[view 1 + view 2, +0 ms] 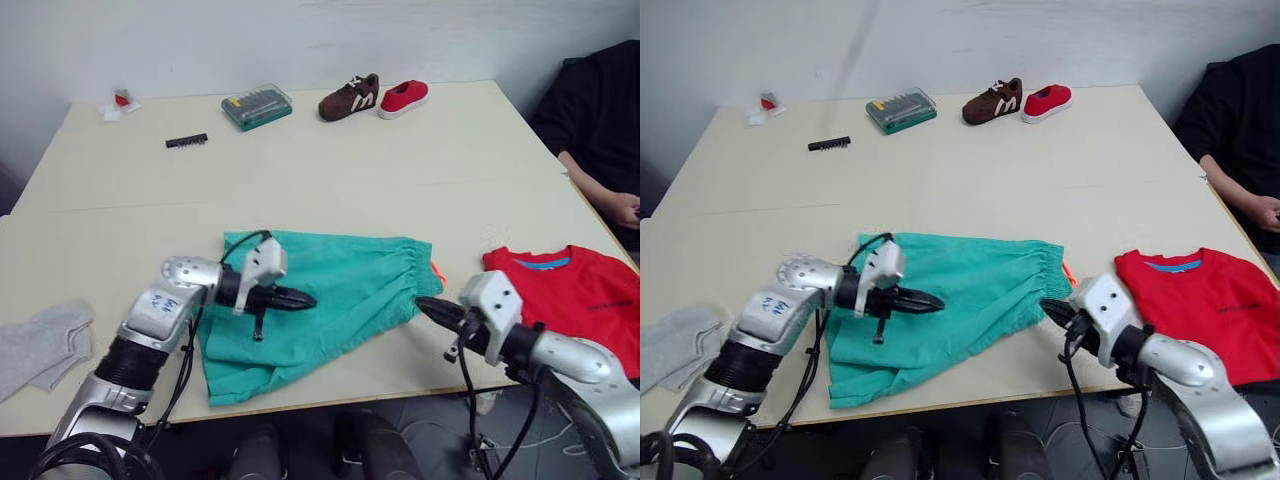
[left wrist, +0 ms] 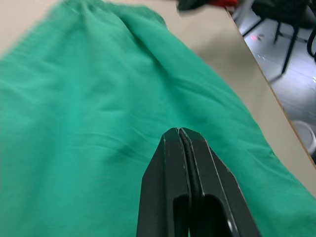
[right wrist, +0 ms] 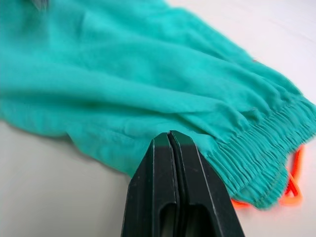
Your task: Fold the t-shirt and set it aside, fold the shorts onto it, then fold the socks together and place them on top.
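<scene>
The teal shorts (image 1: 340, 285) lie spread on the table's near middle, with the gathered waistband (image 3: 266, 153) and orange drawstring (image 3: 292, 190) toward the right. My left gripper (image 1: 308, 298) is shut, with no cloth between its fingers, and is over the middle of the shorts (image 2: 98, 123). My right gripper (image 1: 422, 306) is shut too, its tip beside the waistband end, just off the fabric. The red t-shirt (image 1: 580, 295) lies flat at the table's right edge, blue collar band up. The grey socks (image 1: 42, 345) rest at the near left edge.
At the back of the table (image 1: 330, 170) are a brown shoe (image 1: 350, 98), a red shoe (image 1: 405, 97), a green tool case (image 1: 257, 107) and a black bit strip (image 1: 187, 141). A person in black (image 1: 600, 120) sits at the right side, hand near the table edge.
</scene>
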Controlling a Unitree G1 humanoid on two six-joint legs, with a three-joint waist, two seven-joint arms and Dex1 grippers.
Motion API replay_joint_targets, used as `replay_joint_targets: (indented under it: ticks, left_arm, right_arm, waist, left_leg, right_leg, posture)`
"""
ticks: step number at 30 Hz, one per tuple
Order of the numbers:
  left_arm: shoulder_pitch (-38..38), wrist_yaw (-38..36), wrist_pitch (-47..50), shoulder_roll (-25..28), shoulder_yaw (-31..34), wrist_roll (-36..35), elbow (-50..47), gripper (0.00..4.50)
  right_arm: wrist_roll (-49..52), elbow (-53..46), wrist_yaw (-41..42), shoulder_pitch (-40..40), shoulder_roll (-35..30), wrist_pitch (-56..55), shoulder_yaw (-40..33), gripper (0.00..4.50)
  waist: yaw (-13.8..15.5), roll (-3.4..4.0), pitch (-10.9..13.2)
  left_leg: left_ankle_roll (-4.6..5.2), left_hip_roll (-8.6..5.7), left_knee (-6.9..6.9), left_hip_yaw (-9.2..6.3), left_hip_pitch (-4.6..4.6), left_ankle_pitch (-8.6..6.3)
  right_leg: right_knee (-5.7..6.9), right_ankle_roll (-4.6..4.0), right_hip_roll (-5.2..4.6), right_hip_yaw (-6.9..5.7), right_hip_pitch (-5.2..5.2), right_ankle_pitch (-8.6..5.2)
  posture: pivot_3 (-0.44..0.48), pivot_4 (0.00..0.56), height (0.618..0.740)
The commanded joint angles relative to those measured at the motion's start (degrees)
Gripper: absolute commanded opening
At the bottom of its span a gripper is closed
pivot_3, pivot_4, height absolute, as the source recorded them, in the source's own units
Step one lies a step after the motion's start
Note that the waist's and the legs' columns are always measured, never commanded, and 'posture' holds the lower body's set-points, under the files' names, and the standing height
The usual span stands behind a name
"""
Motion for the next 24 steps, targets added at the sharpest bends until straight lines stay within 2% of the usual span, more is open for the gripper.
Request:
replay_joint_targets:
  ticks: [1,2,5,11,16,24]
  left_arm:
    - [-0.81,1.95,-6.4,-0.77,-1.35,4.88,5.55,0.02]
    - [-1.09,2.58,-7.93,-1.09,-1.63,5.99,6.91,0.02]
    - [-1.39,2.96,-10.15,-1.75,-1.66,7.15,8.52,0.0]
    - [-1.12,2.69,-11.17,-1.69,-1.25,7.74,8.6,0.0]
    - [-0.83,2.89,-11.49,-1.4,-1.2,8.13,8.02,0.0]
    - [0.54,3.1,-10.06,-0.9,-0.52,7.98,5.13,0.0]
  right_arm:
    - [10.91,-7.7,-7.49,4.3,4.15,10.7,-6.18,0.0]
    - [13.26,-8.36,-10.31,5.66,6.39,12.99,-6.8,0.0]
    - [18.27,-7.8,-17.27,7.44,12.3,18.28,-7.59,0.6]
    - [31.61,0.13,-27.8,3.04,20.99,22.62,-10.54,2.62]
    - [39.89,8.13,-33.67,-2.53,24.79,22.33,-9.78,4.45]
    - [43.65,21.31,-39.9,-11.56,28.13,18.3,-9.41,4.48]
  waist:
    - [0.15,0.0,0.0]
    - [0.2,-0.04,-0.02]
    - [0.21,-0.04,-0.04]
    - [0.02,0.01,-0.07]
    - [-0.17,-0.01,-0.08]
    - [-0.89,-0.05,-0.11]
  left_leg:
    - [0.02,0.0,-0.03,-0.01,-0.01,-0.01]
    - [0.05,0.0,-0.05,-0.03,0.0,-0.03]
    - [0.21,0.02,-0.07,-0.12,0.01,-0.09]
    - [0.26,0.01,-0.13,-0.09,0.01,-0.09]
    - [0.25,0.01,-0.17,-0.09,0.01,-0.08]
    - [0.26,0.01,-0.19,-0.09,0.02,-0.07]
  right_leg:
    - [0.0,-0.03,-0.01,0.0,-0.02,0.01]
    - [0.0,-0.06,-0.01,-0.01,-0.01,0.03]
    - [0.0,-0.1,-0.02,-0.06,0.05,0.05]
    - [-0.01,-0.1,-0.03,-0.03,0.04,0.06]
    - [-0.01,-0.1,-0.02,-0.04,0.03,0.05]
    - [-0.02,-0.09,-0.03,-0.04,0.04,0.06]
  posture:
    - [0.0,0.15,0.74]
    - [0.0,0.15,0.74]
    - [0.0,0.15,0.74]
    - [0.0,0.15,0.74]
    - [0.0,0.15,0.74]
    - [0.0,0.15,0.74]
